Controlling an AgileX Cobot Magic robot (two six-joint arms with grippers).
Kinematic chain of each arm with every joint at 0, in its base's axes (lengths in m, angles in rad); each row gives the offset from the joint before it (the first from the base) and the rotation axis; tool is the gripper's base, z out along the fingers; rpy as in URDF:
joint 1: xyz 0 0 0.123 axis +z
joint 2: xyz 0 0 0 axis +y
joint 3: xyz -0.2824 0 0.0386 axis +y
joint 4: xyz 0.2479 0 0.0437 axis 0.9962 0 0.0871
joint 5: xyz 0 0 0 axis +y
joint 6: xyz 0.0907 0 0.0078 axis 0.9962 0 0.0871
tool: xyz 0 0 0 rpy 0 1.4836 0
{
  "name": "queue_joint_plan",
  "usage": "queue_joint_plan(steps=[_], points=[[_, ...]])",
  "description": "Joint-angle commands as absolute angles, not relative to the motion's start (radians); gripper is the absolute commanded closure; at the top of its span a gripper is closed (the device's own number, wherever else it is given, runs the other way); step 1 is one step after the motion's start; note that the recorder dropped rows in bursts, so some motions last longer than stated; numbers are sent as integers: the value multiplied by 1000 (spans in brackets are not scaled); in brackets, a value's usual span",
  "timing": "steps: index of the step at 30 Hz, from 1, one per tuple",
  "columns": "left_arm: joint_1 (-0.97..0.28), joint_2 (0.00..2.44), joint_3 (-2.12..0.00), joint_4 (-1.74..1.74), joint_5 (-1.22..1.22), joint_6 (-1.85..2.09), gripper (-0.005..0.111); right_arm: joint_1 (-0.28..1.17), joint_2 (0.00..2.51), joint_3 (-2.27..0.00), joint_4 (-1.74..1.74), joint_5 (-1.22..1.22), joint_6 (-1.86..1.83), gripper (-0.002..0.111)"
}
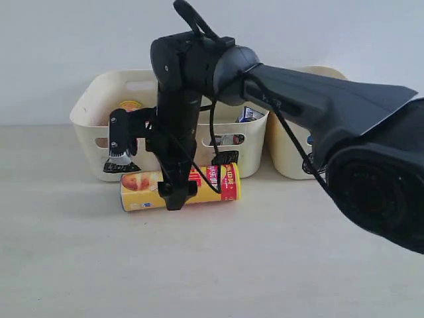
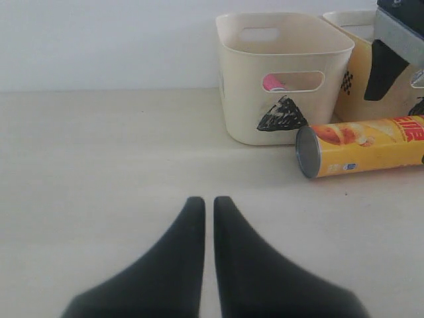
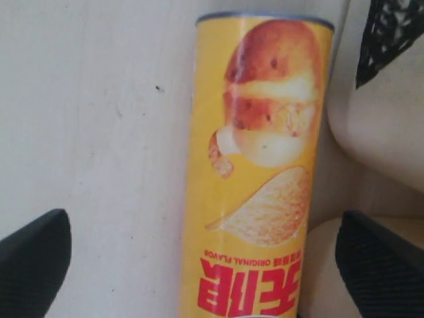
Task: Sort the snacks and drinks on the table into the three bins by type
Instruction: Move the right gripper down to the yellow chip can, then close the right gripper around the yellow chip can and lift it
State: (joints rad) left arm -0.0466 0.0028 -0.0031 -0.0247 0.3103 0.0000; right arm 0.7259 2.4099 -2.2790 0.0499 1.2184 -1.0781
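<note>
Right end effector (image 3: pixel 205 265) astride yellow-and-red tube (image 3: pixel 258 165)

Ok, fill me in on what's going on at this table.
The right gripper hangs over the yellow-and-red crisp tube, which lies on its side in front of the cream bins. Its jaws stand wide open on either side, not gripping. The left gripper is shut and empty over bare table, well apart. Something pink shows through the handle cut-out of the triangle bin.

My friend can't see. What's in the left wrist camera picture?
A yellow-and-red crisp tube lies on its side on the pale table, near a cream plastic tub marked with a black triangle. The shut black left gripper sits in front.
</note>
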Motion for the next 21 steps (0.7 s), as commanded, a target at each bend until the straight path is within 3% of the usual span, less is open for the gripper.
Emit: queue_joint_plan(steps=[1, 15, 21], points=[[-44, 0, 0, -26, 310, 8, 102, 676, 2422, -2276, 80, 1194, -1070, 3], [-44, 0, 0, -26, 310, 8, 102, 650, 2472, -2276, 182, 1110, -1146, 4], [-44, 0, 0, -26, 310, 8, 102, 650, 2495, -2276, 166, 1084, -1161, 23]])
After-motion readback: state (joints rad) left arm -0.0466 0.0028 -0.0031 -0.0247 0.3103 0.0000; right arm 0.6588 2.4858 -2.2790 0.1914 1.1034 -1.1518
